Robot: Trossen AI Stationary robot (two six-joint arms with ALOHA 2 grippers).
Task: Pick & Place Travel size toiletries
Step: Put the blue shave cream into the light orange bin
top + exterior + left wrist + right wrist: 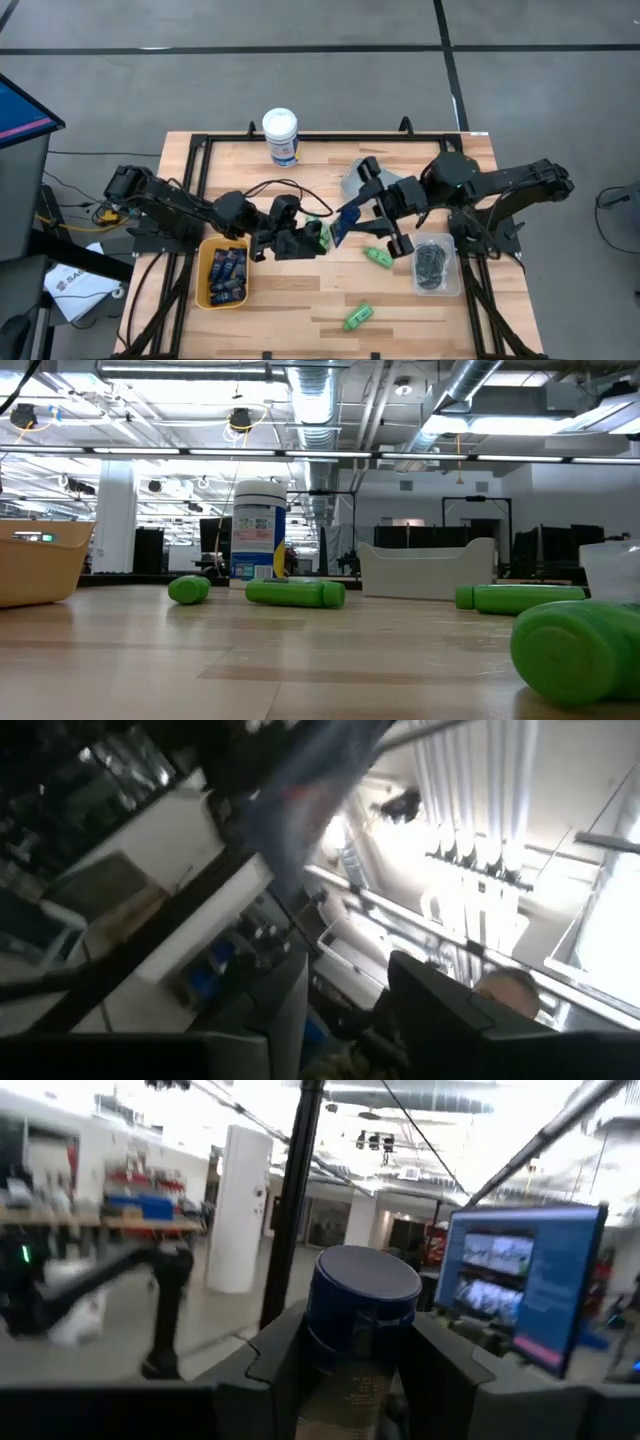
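On wood table (300,300), green bottles (358,317); grey floor (560,90) w/ dark lines.

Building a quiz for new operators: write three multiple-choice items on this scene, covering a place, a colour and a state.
1. The white canister stands
A. in a bin
B. near the table's far edge
C. in the left hand

2. The bin holding navy tubes is
A. yellow
B. red
C. white

3. The right hand is
A. open and empty
B. shut on a green bottle
C. shut on a navy tube

Answers:
1 B: the white canister stands upright by the far edge of the table.
2 A: the bin around the navy tubes is yellow.
3 C: the right hand grips the capped navy tube.
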